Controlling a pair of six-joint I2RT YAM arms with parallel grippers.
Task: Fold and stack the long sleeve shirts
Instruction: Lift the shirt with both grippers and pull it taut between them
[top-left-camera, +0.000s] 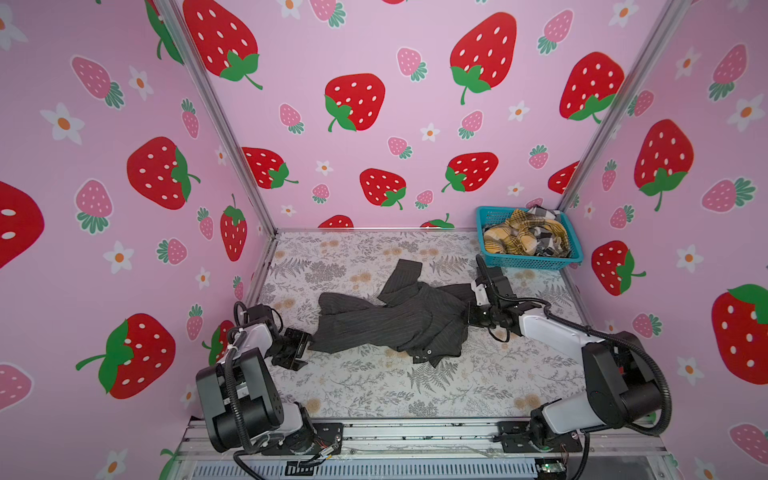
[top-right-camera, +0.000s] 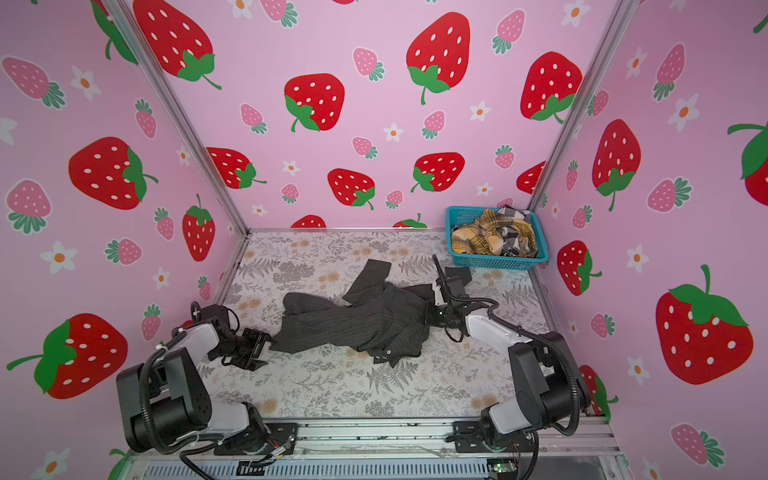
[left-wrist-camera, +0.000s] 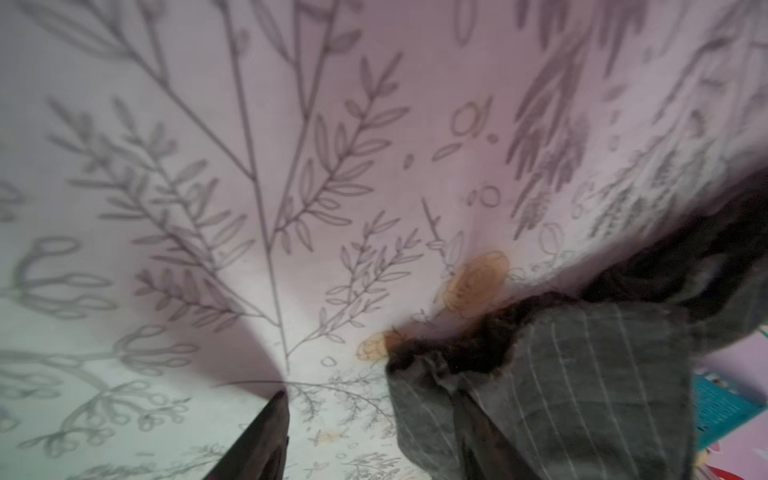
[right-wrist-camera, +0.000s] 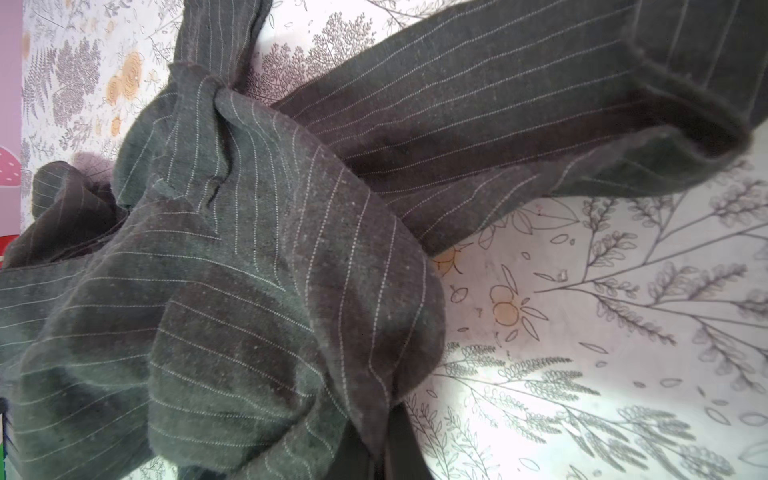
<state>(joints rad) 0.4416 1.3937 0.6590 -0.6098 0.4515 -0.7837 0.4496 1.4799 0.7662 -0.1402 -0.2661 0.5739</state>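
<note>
A dark charcoal pinstriped long sleeve shirt (top-left-camera: 395, 320) (top-right-camera: 357, 320) lies crumpled in the middle of the floral table, one sleeve pointing to the back. My right gripper (top-left-camera: 473, 311) (top-right-camera: 430, 311) is at its right edge, shut on a fold of the cloth (right-wrist-camera: 249, 270); the pinch shows in the right wrist view (right-wrist-camera: 374, 440). My left gripper (top-left-camera: 301, 347) (top-right-camera: 257, 347) sits at the shirt's left end, open (left-wrist-camera: 370, 411). Bare table shows between its fingers, and shirt cloth (left-wrist-camera: 561, 395) drapes over one finger.
A turquoise mesh basket (top-left-camera: 525, 259) (top-right-camera: 494, 262) stands at the back right corner. It holds a bunched mustard plaid shirt (top-left-camera: 515, 239) (top-right-camera: 482, 239) and a black-and-white checked shirt (top-left-camera: 544, 245) (top-right-camera: 513, 245). Strawberry-print walls close in three sides.
</note>
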